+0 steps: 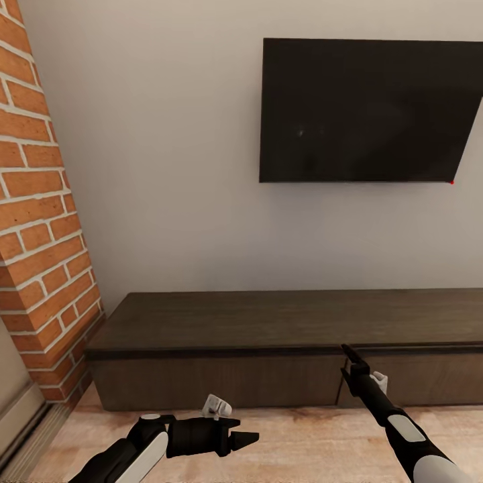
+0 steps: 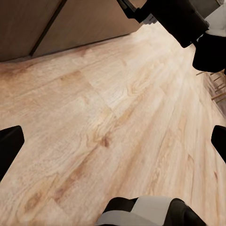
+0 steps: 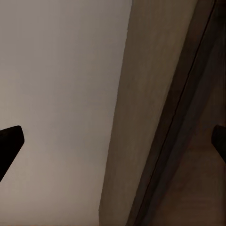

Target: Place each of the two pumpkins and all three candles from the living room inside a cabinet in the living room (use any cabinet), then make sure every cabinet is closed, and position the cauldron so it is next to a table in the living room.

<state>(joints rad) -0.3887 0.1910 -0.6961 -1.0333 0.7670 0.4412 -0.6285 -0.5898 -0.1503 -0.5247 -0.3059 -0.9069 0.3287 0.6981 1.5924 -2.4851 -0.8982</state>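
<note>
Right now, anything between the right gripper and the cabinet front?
Nothing visible. The right gripper is raised at the top edge of the cabinet, near the seam between two closed drawer fronts, with no object between them. Both fronts are shut and handleless.

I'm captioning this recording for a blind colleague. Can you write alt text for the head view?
A long, low dark brown cabinet with its drawer fronts shut runs along a pale wall beneath a black wall-mounted TV. The right gripper reaches up to the cabinet's top front edge, while the left gripper hangs low over the wooden floor. A brick column stands at the left.
</note>
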